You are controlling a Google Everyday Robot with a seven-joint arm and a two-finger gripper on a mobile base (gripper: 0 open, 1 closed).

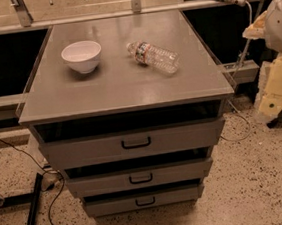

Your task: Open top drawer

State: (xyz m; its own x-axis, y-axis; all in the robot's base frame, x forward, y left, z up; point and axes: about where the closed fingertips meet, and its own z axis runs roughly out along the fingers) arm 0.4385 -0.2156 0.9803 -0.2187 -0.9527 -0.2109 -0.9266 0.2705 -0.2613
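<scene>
The top drawer [84, 149] is the widest of three grey drawers in a grey cabinet, just under the cabinet top. Its flat front carries a small black loop handle [136, 143] at centre. A dark gap shows above the front, and the inside is not visible. My gripper [275, 95], a pale yellow and white shape, hangs at the right edge of the view. It is to the right of the cabinet, apart from it, above the top drawer's height. It touches nothing.
A white bowl [82, 56] and a clear plastic bottle [154, 57] lying on its side are on the cabinet top [118, 86]. Two narrower drawers [98, 183] sit below. Black cables [52, 204] and a black bar [31, 210] lie on the speckled floor at left.
</scene>
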